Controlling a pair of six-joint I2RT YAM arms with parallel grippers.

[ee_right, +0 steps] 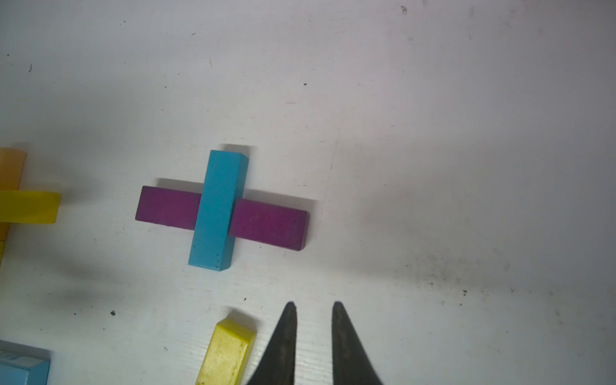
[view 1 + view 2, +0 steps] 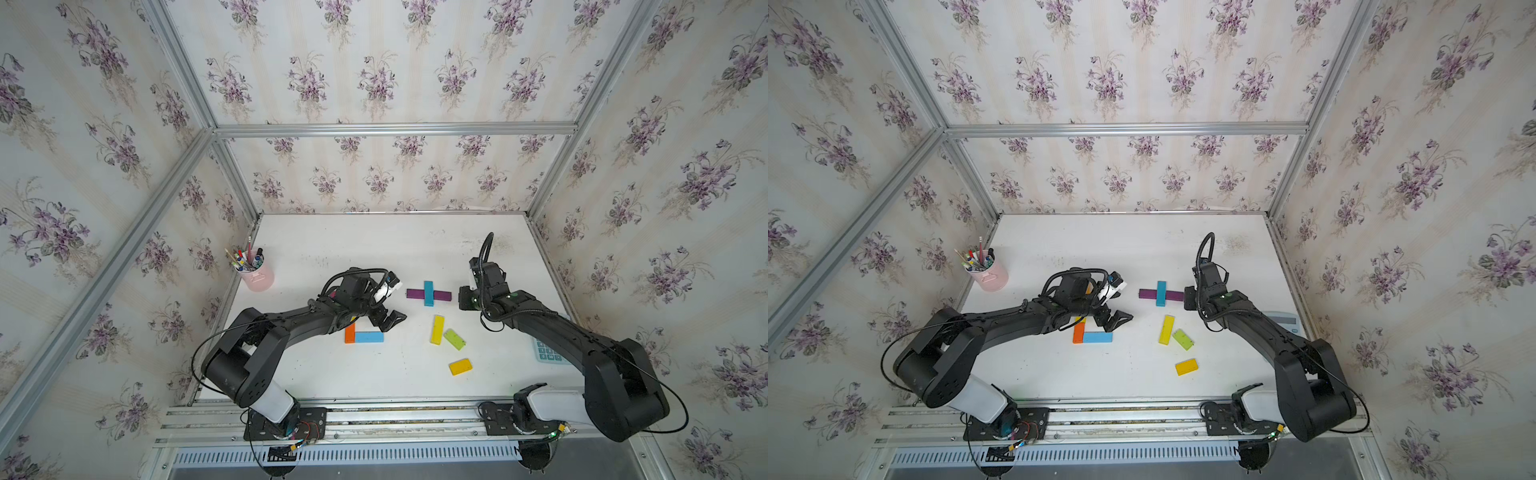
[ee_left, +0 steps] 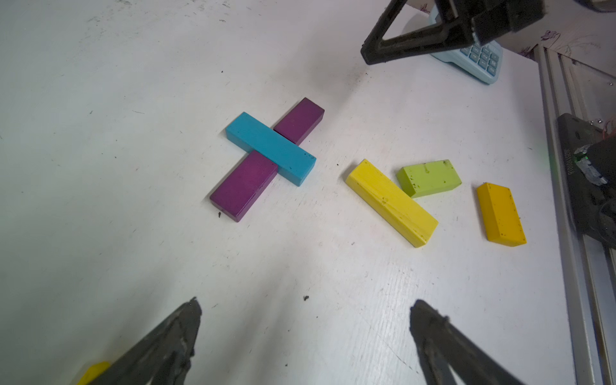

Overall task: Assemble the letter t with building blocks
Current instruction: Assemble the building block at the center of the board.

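Teal block (image 2: 428,293) lies flat between two short purple blocks (image 2: 442,295), making a cross on the white table. Nearer the front, a long yellow block (image 2: 437,329) lies just beside a tilted lime block (image 2: 454,339), and a short amber-yellow block (image 2: 460,367) sits apart. Off to the left, an orange block (image 2: 350,333) meets a light blue block (image 2: 369,337) in an L.

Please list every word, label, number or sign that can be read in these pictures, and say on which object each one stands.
No text can be read with certainty.
Calculator: its keys carry marks, too small and blurred to read.
Black arm base in the left wrist view: a line of pale print, too blurred to read.
Blue box at the edge of the right wrist view: faint marks, unreadable.
The building blocks, such as the teal block, bear no writing.
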